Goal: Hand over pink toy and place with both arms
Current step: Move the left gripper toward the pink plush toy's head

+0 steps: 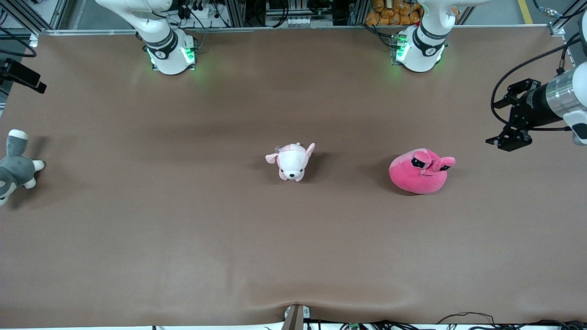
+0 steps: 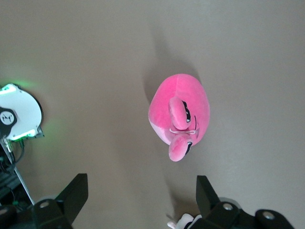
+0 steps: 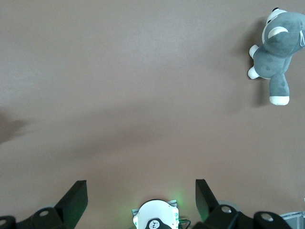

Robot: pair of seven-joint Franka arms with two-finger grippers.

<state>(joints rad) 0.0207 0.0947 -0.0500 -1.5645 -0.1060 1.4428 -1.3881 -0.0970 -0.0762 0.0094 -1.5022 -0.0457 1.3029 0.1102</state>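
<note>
Lying hot-pink, rounded: pink toy [image 1: 418, 171], half-lidded eyes.

Left gripper [image 2: 141, 200]: fingers [image 2: 76, 191] spread wide, bare desk [image 2: 95, 71] between them; pink toy [image 2: 180, 114] ahead, unobstructed. Puppy plush [image 1: 292, 162] well apart from the pink toy.

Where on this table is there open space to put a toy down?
Bare brown table runs all along the camera's edge, below the pink toy and puppy plush. More lies between puppy and grey-and-white plush. Tightest beside the pink toy, where the open left claw hovers.
</note>
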